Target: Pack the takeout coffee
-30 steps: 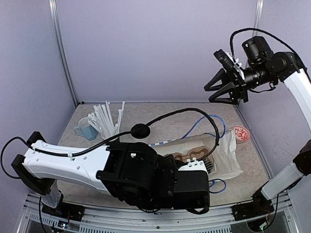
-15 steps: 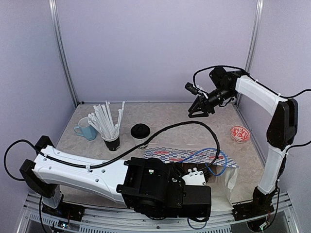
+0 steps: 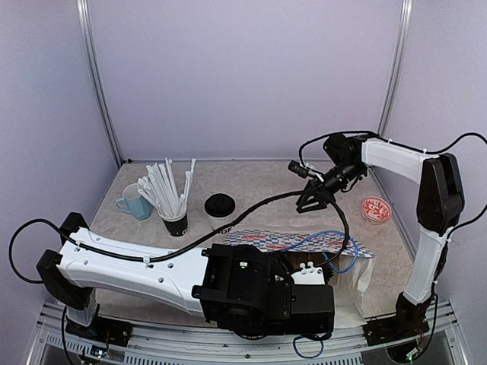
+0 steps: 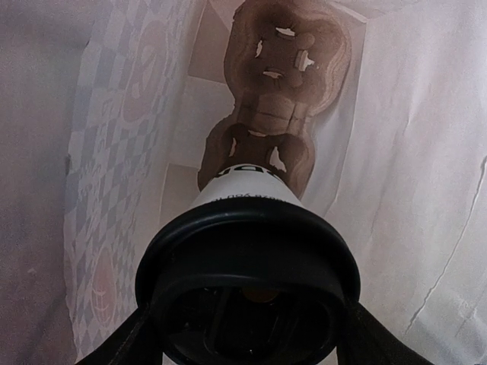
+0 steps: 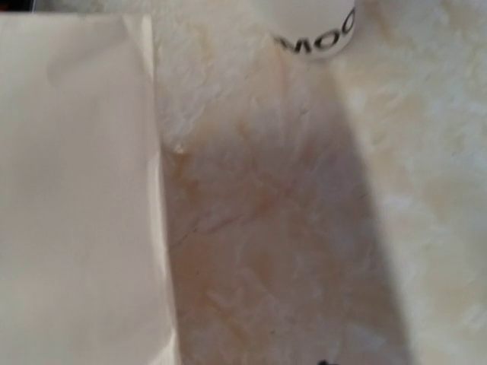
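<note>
White paper, thin-walled: the held cup (image 4: 247,194) is judged light and easily crushed, and its black lid (image 4: 247,281) press-fit and slick. It is best taken round the upper wall, just under the rim. The left gripper (image 4: 247,334) is clamped on it from both sides, inside the paper bag (image 3: 364,274) at the bench's near right corner, above a cardboard carrier (image 4: 281,68). Only the left wrist view shows this; overhead, the arm hides it. Overhead shows the second cup (image 3: 220,207) standing lidded mid-bench, with the right gripper (image 3: 312,201) spread and empty, apart to its right.
</note>
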Controlling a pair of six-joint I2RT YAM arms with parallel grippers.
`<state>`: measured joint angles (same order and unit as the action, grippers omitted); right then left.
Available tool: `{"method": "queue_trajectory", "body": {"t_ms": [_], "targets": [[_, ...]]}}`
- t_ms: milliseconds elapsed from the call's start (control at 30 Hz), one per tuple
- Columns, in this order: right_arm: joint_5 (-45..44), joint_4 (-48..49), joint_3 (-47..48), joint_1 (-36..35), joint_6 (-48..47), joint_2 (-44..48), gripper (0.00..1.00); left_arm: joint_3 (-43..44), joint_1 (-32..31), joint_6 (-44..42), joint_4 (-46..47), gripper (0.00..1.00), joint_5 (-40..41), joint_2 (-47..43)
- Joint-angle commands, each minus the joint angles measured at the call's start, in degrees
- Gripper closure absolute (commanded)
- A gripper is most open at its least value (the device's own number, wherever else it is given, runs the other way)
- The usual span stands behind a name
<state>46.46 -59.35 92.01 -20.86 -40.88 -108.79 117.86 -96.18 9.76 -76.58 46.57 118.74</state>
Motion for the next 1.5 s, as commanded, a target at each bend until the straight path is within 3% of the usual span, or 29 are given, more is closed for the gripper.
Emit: {"method": "queue_trajectory", "body": {"t_ms": [0,300,567,1033,1467], "targets": [[2.0,0.9,-3.3,-0.7,-0.8,-0.9,0.60,-0.4,0.5,-2.7,2.7,0.39,2.2,0.8],[3.0,0.8,-7.3,-2.4,-1.3,-1.6,0.62,-2.5,2.3,-9.2,8.8,0.37,-2.3,1.8],[3.4,-0.2,-8.9,-2.7,-3.1,-3.2,0.62,-4.1,4.4,-11.7,10.5,0.37,-1.6,2.5],[4.9,-1.1,-9.8,-5.1,-4.7,-6.7,0.64,-6.9,6.7,-11.8,12.0,0.37,-9.8,2.6],[2.6,-5.0,-9.1,-3.6,-7.0,-4.0,0.62,-8.4,10.0,-10.0,11.5,0.37,-17.2,1.3]]}}
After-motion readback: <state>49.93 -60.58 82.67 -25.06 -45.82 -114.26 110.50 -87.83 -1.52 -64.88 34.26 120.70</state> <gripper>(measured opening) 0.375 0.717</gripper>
